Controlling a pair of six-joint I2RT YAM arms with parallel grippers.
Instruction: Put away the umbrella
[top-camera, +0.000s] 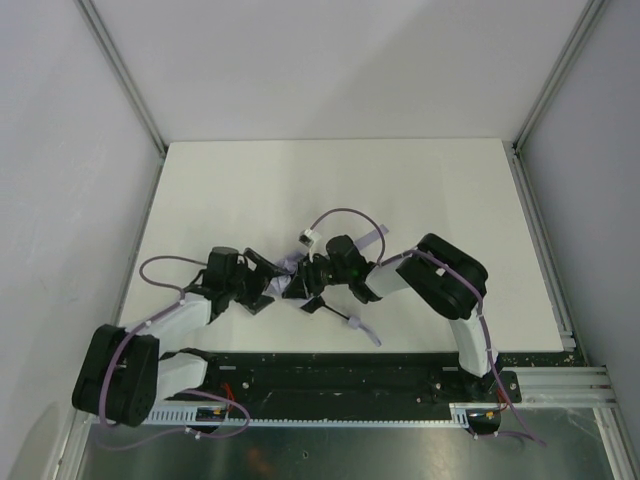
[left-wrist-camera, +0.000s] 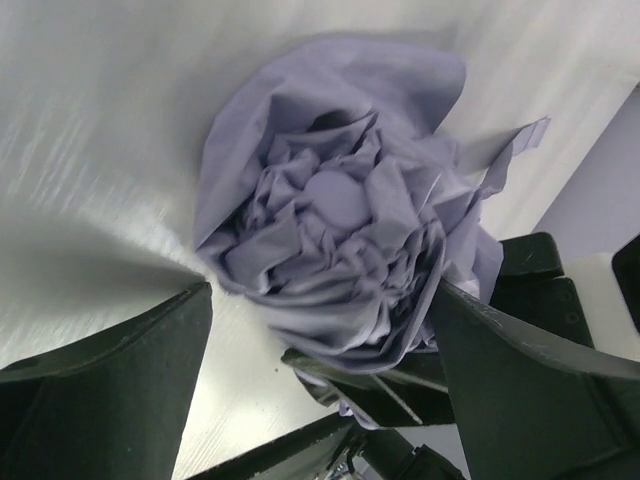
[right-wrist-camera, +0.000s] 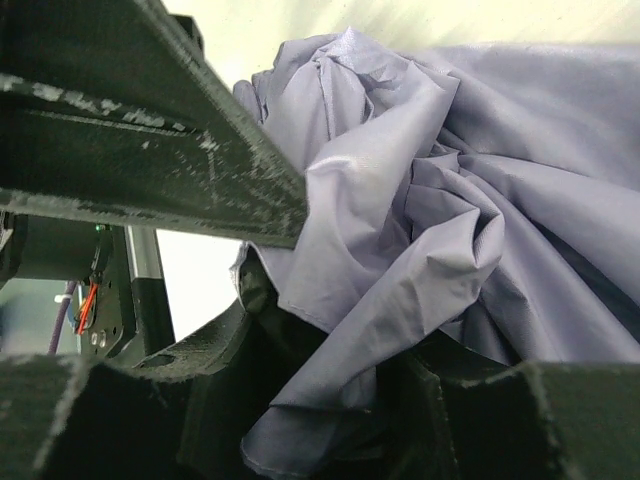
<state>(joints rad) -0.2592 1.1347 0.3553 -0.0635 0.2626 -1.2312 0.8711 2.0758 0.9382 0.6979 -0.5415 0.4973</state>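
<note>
Umbrella (left-wrist-camera: 330, 200) held bundled between two grippers at the lower centre of the table (top-camera: 330, 190).

Left gripper (left-wrist-camera: 320, 295): jaws spread wide, one dark finger at the lower left of the wrist frame and one at the lower right, flanking the crumpled end of the canopy without pinching it. Right gripper (right-wrist-camera: 330, 300): jaws part closed and clamped on a fold of fabric, with cloth pressed between the left and right fingers. The canopy is pale lavender-grey, collapsed and heavily creased, its folds gathered rosette-like around a smooth round centre, with one loose flap trailing toward the upper right. Shaft and handle can be made out from overhead. From overhead, only a small patch of fabric shows between the two black wrists.
</note>
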